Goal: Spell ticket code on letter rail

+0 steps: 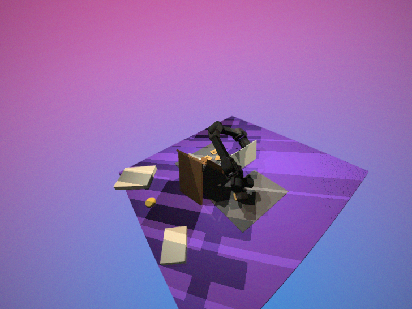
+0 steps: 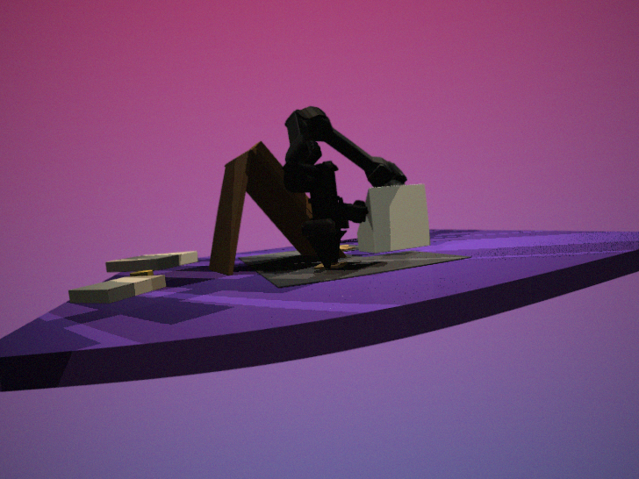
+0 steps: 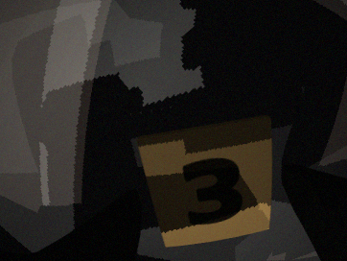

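A wooden tile with a black 3 [image 3: 211,187] lies in the middle of the wrist view; its edge also shows as an orange sliver in the top view. My gripper [image 1: 244,196] [image 2: 326,265] [image 3: 212,188] is open and low at the grey mat, with its dark fingers on either side of the tile. Other light-wood tiles [image 1: 214,151] [image 1: 207,157] [image 1: 218,158] lie on the far side of the brown board [image 1: 190,179] [image 2: 278,206]. A pale strip [image 1: 194,156] shows at the board's top edge. The rail's letters and the ticket's print cannot be read.
The grey mat [image 1: 271,189] [image 2: 412,260] lies under the arm. A cream upright block [image 1: 249,154] [image 2: 407,221] stands near the arm's base. Two cream slabs [image 1: 136,177] [image 1: 174,245] [image 2: 154,260] [image 2: 111,290] and a yellow disc [image 1: 150,202] [image 2: 141,272] lie near the counter's left edge.
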Tool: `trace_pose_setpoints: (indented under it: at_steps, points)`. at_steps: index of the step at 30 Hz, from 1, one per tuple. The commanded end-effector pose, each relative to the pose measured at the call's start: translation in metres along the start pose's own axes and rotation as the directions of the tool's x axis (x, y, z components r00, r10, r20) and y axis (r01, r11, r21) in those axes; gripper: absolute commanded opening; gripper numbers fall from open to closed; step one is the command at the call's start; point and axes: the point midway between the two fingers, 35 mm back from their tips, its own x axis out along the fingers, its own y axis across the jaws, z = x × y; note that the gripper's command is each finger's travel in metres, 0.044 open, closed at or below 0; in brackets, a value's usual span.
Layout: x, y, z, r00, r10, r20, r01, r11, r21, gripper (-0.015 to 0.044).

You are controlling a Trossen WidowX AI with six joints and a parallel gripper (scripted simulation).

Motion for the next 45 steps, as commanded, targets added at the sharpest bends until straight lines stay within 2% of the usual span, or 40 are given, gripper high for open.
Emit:
trace_pose_setpoints:
  at_steps: [1, 12, 20, 45]
  points:
    - [0.0, 0.0, -0.001, 1.0, 0.001, -0.005, -0.001, 1.0, -0.003, 0.0288]
    - [0.0, 0.0, -0.001, 1.0, 0.001, -0.005, -0.001, 1.0, -0.003, 0.0214]
    - [-0.007, -0.001, 0.001, 1.0, 0.0, -0.005, 0.0, 1.0, -0.003, 0.0004]
    - [-0.023, -0.001, -0.001, 1.0, -0.001, -0.005, 0.001, 1.0, -0.003, 0.0]
